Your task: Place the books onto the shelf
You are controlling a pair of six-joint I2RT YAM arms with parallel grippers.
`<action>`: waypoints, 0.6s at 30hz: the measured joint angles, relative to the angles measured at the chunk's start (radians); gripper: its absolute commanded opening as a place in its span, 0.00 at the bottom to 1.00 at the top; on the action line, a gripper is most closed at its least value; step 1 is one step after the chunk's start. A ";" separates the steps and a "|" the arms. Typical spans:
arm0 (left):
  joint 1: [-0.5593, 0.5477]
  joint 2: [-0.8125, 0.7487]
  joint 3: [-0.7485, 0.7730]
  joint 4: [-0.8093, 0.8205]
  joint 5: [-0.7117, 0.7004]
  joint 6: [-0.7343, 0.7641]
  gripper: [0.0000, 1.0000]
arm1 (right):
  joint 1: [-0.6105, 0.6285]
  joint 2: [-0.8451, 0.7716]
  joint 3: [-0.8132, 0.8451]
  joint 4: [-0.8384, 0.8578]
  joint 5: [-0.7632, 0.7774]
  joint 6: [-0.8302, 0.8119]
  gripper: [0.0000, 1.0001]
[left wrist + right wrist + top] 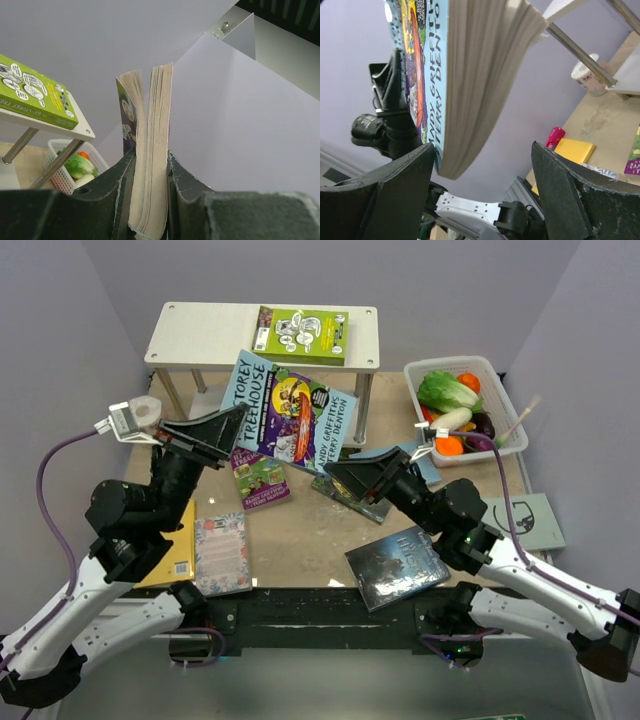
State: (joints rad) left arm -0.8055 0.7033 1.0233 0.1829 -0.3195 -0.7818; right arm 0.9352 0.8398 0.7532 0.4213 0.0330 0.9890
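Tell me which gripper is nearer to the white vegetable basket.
Right. The right gripper sits open left of the basket, around the light-blue book's near corner. The left gripper clamps that book's opposite edge, farther left across the table.

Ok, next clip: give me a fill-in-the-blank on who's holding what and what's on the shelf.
1. The left gripper is shut on the raised book, whose cover is mostly ____.
2. The right gripper is ____, its jaws either side of that book's lower corner.
3. The lime-green book lies on the shelf's ____ board.
Missing words: light-blue; open; top.
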 measured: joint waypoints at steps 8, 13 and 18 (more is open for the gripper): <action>0.000 0.008 0.000 -0.005 0.018 0.000 0.00 | 0.000 0.092 0.048 0.070 -0.024 -0.013 0.79; 0.000 0.001 -0.001 -0.005 0.025 -0.001 0.00 | -0.014 0.135 0.055 0.154 -0.033 -0.012 0.38; 0.009 -0.009 -0.007 -0.006 -0.014 0.005 0.36 | -0.070 0.178 0.083 0.230 -0.126 0.019 0.00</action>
State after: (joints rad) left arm -0.7967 0.6945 1.0164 0.1772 -0.3332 -0.7773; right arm 0.8650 1.0180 0.8360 0.6514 -0.0925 1.0084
